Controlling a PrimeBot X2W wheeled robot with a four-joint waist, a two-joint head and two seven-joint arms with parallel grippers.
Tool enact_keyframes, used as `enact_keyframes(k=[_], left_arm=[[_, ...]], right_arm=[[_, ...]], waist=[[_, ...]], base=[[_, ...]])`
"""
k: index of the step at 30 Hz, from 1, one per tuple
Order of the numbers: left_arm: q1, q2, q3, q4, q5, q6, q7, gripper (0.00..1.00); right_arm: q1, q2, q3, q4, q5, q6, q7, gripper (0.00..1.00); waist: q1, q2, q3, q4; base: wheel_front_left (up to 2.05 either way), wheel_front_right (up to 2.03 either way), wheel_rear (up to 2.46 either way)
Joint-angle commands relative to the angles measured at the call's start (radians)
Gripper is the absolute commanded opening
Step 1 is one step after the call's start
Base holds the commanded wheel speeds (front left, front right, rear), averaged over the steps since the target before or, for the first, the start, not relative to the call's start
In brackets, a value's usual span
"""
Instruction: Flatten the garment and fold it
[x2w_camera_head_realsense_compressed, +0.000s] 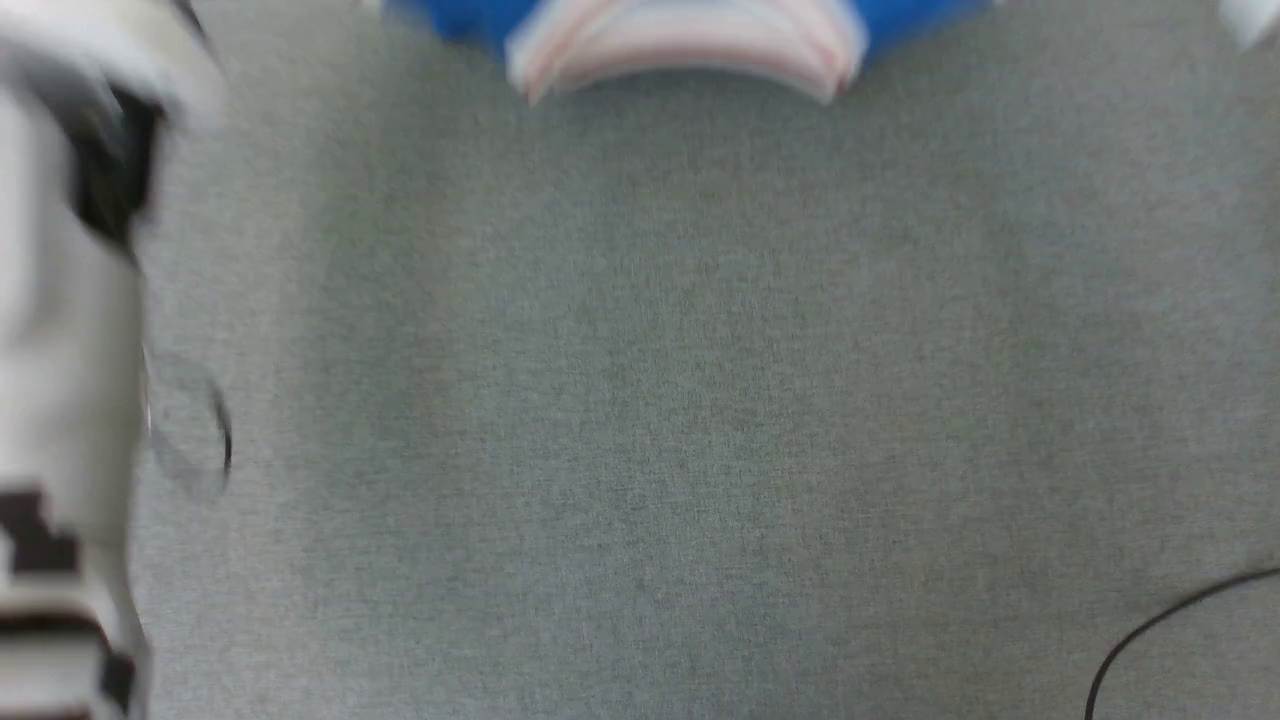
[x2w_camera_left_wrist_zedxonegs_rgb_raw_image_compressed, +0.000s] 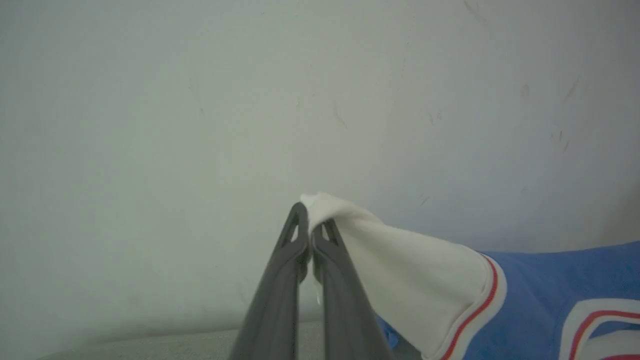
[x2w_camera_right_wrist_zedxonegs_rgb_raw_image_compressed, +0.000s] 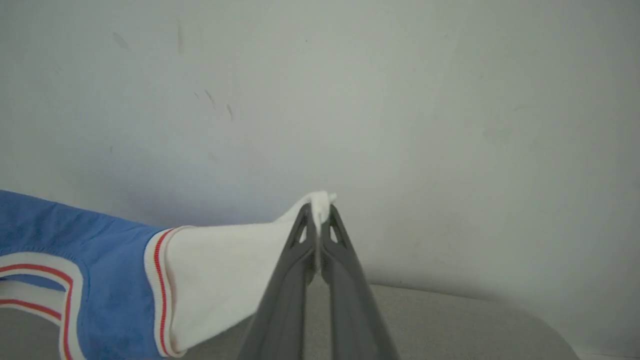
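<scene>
**Both sleeve tips pinched, shirt strung between arms**

Fingers of left gripper (x2w_camera_left_wrist_zedxonegs_rgb_raw_image_compressed: 310, 215) closed tight on the tip of one white short sleeve (x2w_camera_left_wrist_zedxonegs_rgb_raw_image_compressed: 415, 270) of the royal-blue jersey shirt with red-and-white striped trim (x2w_camera_left_wrist_zedxonegs_rgb_raw_image_compressed: 540, 285); fingers of right gripper (x2w_camera_right_wrist_zedxonegs_rgb_raw_image_compressed: 317, 212) clamped the same way on the other white sleeve (x2w_camera_right_wrist_zedxonegs_rgb_raw_image_compressed: 225, 270); shirt spans between them at the far edge of the grey fabric-covered bench (x2w_camera_head_realsense_compressed: 640, 400); can't tell if the hem touches it; head view blurred. To do it well, probably: hold both pinches level; pull apart evenly till the chest is taut; lay the hem down first, drag toward the near edge; no jerks, as the thin tip grips may slip.
</scene>
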Motion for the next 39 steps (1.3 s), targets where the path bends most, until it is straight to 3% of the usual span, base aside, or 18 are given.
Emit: enact_keyframes(k=[1, 7, 15, 26, 32, 39], left_arm=[[0.065, 0.002, -0.011, -0.003, -0.011, -0.007, -0.006, 0.00], [0.383, 0.007, -0.063, -0.089, -0.053, -0.007, 0.030, 0.00], [0.699, 0.093, -0.083, -0.291, -0.070, 0.031, 0.181, 0.00], [1.028, 0.212, -0.052, -0.634, -0.164, 0.105, 0.435, 0.00], [1.199, 0.245, -0.045, -0.774, -0.207, 0.147, 0.519, 0.00], [1.316, 0.267, -0.009, -0.852, -0.227, 0.195, 0.528, 0.00]], right_arm=[[0.056, -0.002, 0.019, -0.004, 0.018, -0.001, 0.007, 0.00], [0.300, -0.050, 0.098, -0.043, 0.097, -0.001, 0.082, 0.00], [0.563, -0.161, 0.103, -0.140, 0.177, -0.001, 0.233, 0.00], [0.862, -0.245, -0.053, -0.313, 0.225, -0.001, 0.409, 0.00], [1.042, -0.225, -0.179, -0.419, 0.218, -0.001, 0.515, 0.00], [1.206, -0.182, -0.349, -0.538, 0.167, -0.001, 0.654, 0.00]], waist=[[0.0001, 0.0001, -0.064, 0.007], [0.0001, 0.0001, -0.197, 0.015], [0.0001, 0.0001, -0.330, 0.031], [0.0001, 0.0001, -0.403, 0.061], [0.0001, 0.0001, -0.408, 0.070], [0.0001, 0.0001, -0.395, 0.077]], base=[[0.00, 0.00, 0.00], [0.00, 0.00, 0.00], [0.00, 0.00, 0.00], [0.00, 0.00, 0.00], [0.00, 0.00, 0.00], [0.00, 0.00, 0.00]])
